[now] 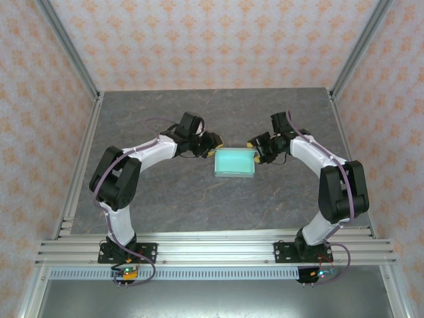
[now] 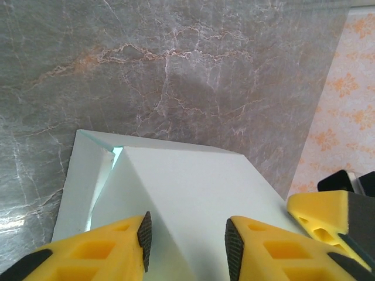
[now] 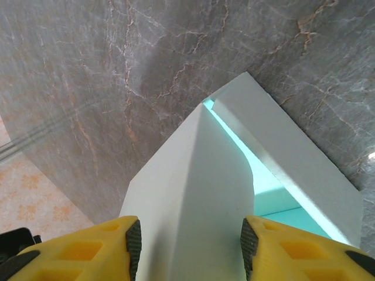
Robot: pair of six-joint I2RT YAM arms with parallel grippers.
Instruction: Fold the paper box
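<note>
Paper box (image 1: 235, 163) sits half-folded mid tabletop (image 1: 165, 199), with the left gripper (image 2: 187, 241) at its left end and the right gripper (image 3: 190, 249) at its right end, each with jaws part-spread astride a raised end flap, can't tell if pinching.

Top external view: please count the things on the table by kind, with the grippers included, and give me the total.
paper box: 1
grippers: 2 (left gripper, right gripper)
total: 3
</note>
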